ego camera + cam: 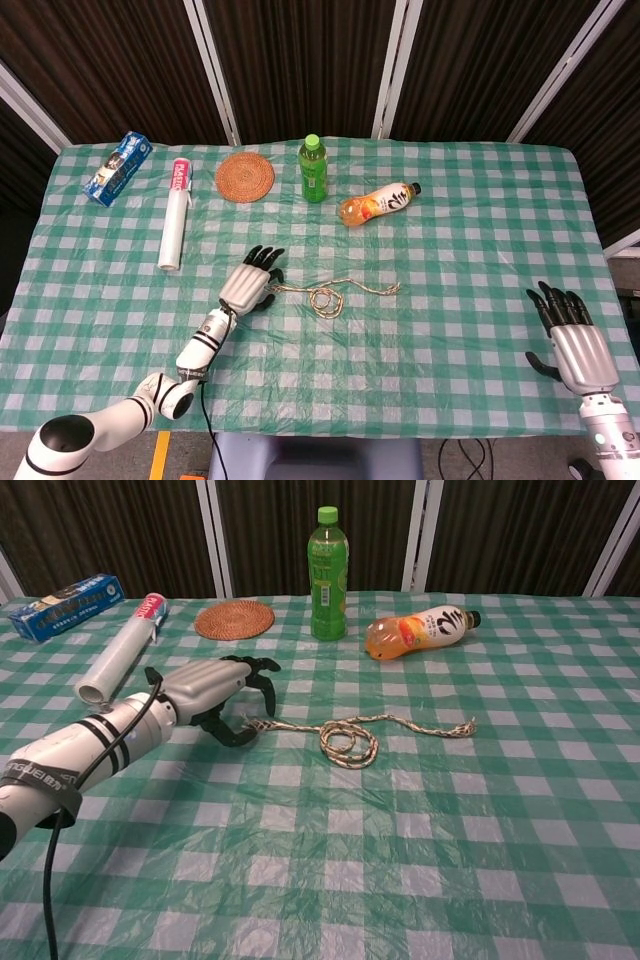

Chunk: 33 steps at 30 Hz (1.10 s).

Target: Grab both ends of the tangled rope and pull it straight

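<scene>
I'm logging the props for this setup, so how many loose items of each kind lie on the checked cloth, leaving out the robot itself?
Bottles: 2, a green bottle upright and an orange bottle on its side
Rope: 1
Woven coaster: 1
Blue box: 1
White roll: 1
Total: 6
</scene>
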Each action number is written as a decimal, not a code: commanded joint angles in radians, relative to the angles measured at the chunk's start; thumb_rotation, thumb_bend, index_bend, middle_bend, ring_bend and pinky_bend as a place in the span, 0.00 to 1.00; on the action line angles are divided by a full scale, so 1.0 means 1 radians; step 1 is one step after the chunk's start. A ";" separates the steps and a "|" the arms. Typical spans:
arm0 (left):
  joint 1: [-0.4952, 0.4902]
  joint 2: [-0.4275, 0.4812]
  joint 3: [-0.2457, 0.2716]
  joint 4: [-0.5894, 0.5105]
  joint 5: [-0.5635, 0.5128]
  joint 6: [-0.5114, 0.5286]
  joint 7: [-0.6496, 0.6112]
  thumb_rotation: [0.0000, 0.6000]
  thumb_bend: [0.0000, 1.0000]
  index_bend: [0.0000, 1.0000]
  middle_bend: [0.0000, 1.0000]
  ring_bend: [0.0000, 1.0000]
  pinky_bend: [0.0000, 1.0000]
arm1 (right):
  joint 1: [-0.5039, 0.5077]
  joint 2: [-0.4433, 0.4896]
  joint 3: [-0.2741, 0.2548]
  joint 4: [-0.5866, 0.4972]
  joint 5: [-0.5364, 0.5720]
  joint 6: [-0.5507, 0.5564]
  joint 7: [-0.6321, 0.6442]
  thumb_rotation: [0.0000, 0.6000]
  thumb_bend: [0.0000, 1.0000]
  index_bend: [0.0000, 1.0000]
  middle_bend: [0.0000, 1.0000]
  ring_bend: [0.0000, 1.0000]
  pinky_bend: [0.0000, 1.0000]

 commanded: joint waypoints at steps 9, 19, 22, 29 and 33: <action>-0.019 -0.046 0.013 0.077 0.001 0.011 -0.027 1.00 0.40 0.48 0.08 0.00 0.06 | 0.003 0.000 0.000 -0.002 0.007 -0.007 -0.006 1.00 0.32 0.00 0.00 0.00 0.00; -0.036 -0.074 0.014 0.133 -0.011 -0.006 -0.033 1.00 0.39 0.47 0.08 0.00 0.06 | 0.005 -0.002 0.001 -0.004 0.015 -0.014 -0.014 1.00 0.32 0.00 0.00 0.00 0.00; -0.038 -0.082 0.015 0.147 -0.014 -0.007 -0.033 1.00 0.40 0.49 0.09 0.00 0.06 | 0.005 -0.001 0.002 -0.004 0.015 -0.013 -0.013 1.00 0.32 0.00 0.00 0.00 0.00; -0.041 -0.090 0.027 0.160 -0.007 0.005 0.010 1.00 0.41 0.56 0.09 0.00 0.06 | 0.005 0.000 0.002 -0.004 0.017 -0.013 -0.013 1.00 0.32 0.00 0.00 0.00 0.00; -0.038 -0.088 0.023 0.147 -0.010 0.017 0.011 1.00 0.41 0.56 0.09 0.00 0.06 | 0.005 0.000 0.001 -0.005 0.016 -0.013 -0.016 1.00 0.32 0.00 0.00 0.00 0.00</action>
